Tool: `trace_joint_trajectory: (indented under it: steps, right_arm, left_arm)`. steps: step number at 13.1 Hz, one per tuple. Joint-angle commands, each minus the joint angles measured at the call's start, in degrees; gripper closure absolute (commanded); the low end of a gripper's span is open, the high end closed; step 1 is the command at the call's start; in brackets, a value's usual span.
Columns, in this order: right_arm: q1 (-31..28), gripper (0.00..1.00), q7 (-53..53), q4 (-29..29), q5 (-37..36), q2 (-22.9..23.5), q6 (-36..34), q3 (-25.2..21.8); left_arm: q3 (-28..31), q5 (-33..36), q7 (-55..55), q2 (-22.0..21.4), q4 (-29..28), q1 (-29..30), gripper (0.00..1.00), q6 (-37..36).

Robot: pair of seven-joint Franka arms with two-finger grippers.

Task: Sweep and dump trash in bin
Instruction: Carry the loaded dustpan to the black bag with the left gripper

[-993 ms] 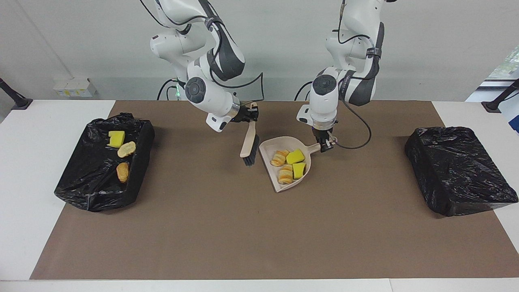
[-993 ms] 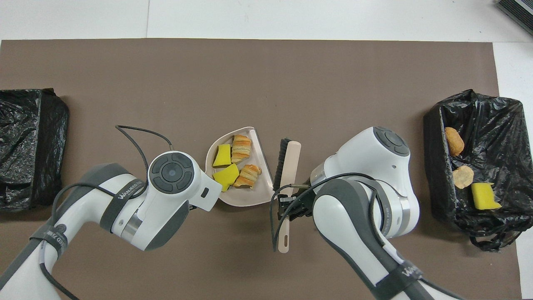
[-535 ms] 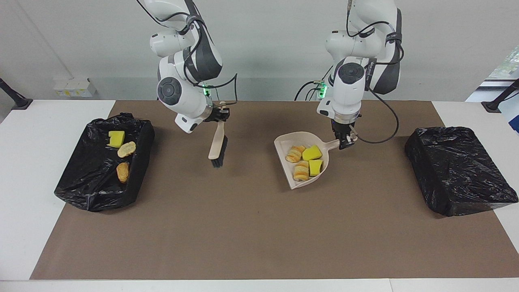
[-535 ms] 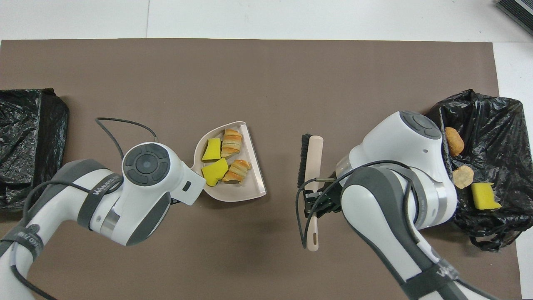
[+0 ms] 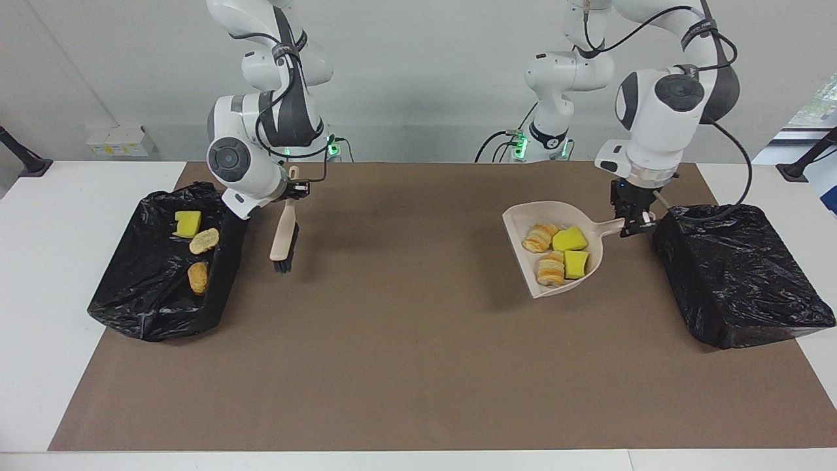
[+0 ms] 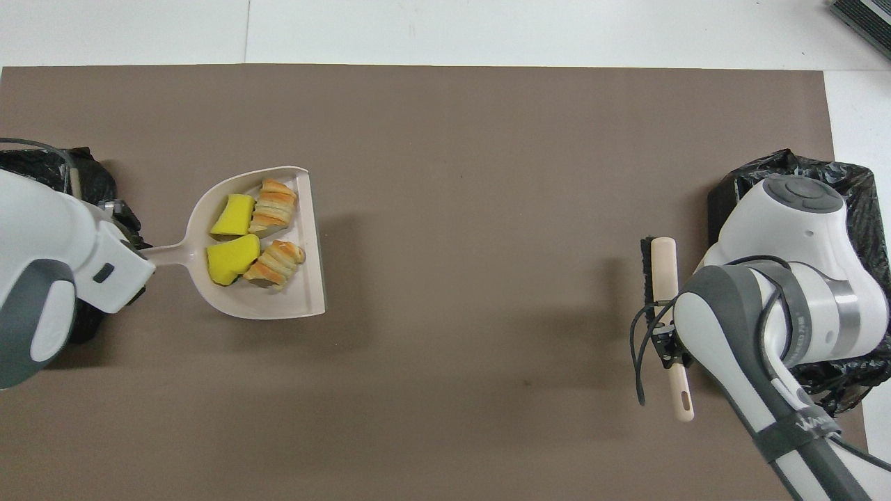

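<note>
My left gripper [image 5: 631, 224] is shut on the handle of the beige dustpan [image 5: 523, 226], held above the mat beside the black-bagged bin [image 5: 739, 275] at the left arm's end. In the pan lie two yellow sponge pieces [image 5: 569, 239] and two orange-brown lumps [image 5: 540, 238] of trash. The pan also shows in the overhead view [image 6: 292, 299], with the trash [image 6: 232, 256] in it. My right gripper [image 5: 295, 190] is shut on the handle of the brush [image 5: 286, 242], which hangs bristles down beside the other bin [image 5: 150, 307]. That bin holds a yellow sponge piece [image 5: 188, 224] and two lumps [image 5: 204, 241].
A brown mat [image 5: 405, 340] covers the table between the two bins. In the overhead view my right arm [image 6: 786, 278] covers most of the bin at its end, and the brush [image 6: 665, 271] shows beside it.
The arms moved apart. My left gripper carried the loaded dustpan from the mat's middle toward the bin at its end. My right gripper carried the brush toward the other bin.
</note>
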Motion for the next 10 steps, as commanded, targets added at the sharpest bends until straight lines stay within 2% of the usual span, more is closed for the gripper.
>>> trace_joint_trajectory:
  steps: [1, 3, 7, 10]
  right_arm:
    - [1.38, 1.00, -1.42, -1.83, -1.20, -2.67, -0.91, 1.30]
    - [5.42, 1.00, 0.59, -0.95, 0.11, -1.80, -0.91, 1.31]
    - [11.32, 1.00, 8.32, 1.77, 8.54, -0.22, -0.21, 1.31]
    - [18.42, 1.00, 19.11, 5.72, 15.30, 3.38, 2.06, 1.39]
  left_arm:
    - [-0.71, -1.47, 4.98, -0.28, 2.26, 6.75, 1.00, -1.84]
    - [-0.53, -1.47, 7.61, -1.42, 2.17, 8.97, 1.00, -2.63]
    - [0.17, -3.04, 9.21, -1.69, 2.61, 16.69, 1.00, -1.85]
    - [0.43, -3.32, 16.92, 0.24, 6.81, 22.14, 1.00, -1.06]
